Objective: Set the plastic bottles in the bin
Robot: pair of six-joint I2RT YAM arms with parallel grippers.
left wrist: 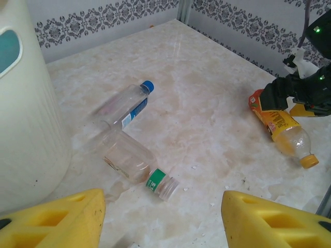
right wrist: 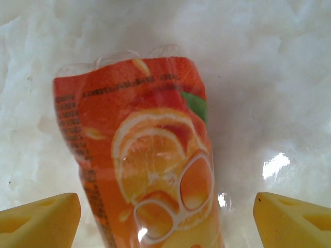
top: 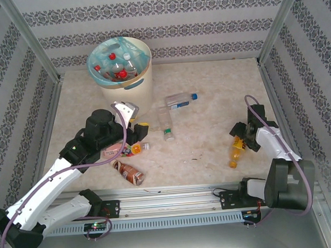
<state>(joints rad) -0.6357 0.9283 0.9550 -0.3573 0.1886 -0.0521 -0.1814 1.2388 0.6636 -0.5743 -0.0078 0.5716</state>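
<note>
Starting far left: the bin is sitting at the back left of the marble-look table. Its turquoise liner is folding over the rim, and a handful of plastic bottles with red and white caps are lying inside it.

Just in front of the bin, the left gripper is hanging well above the table. In the left wrist view its yellow fingers are standing well apart with only the table and a clear bottle showing beyond them, so it isn't gripping anything. A pink-labelled bottle is lying on its side partly under that arm. A brown-labelled bottle is lying just beside it, nearer the front edge.

Moving to the middle, two clear ones are lying on their sides near the bin. The blue-capped bottle is lying further back with its cap pointing right. The green-banded bottle is lying in front of it, neck toward the front. Their base ends are looking really close, but I can't tell if they're touching.

Over on the right, an orange-labelled bottle is lying on the table, well apart from the rest. The right gripper is sitting down over its label end. In the right wrist view the fingers are straddling the bottle, one on each side. Table is showing in both gaps, so the jaws are standing apart and not clamping it.
</note>
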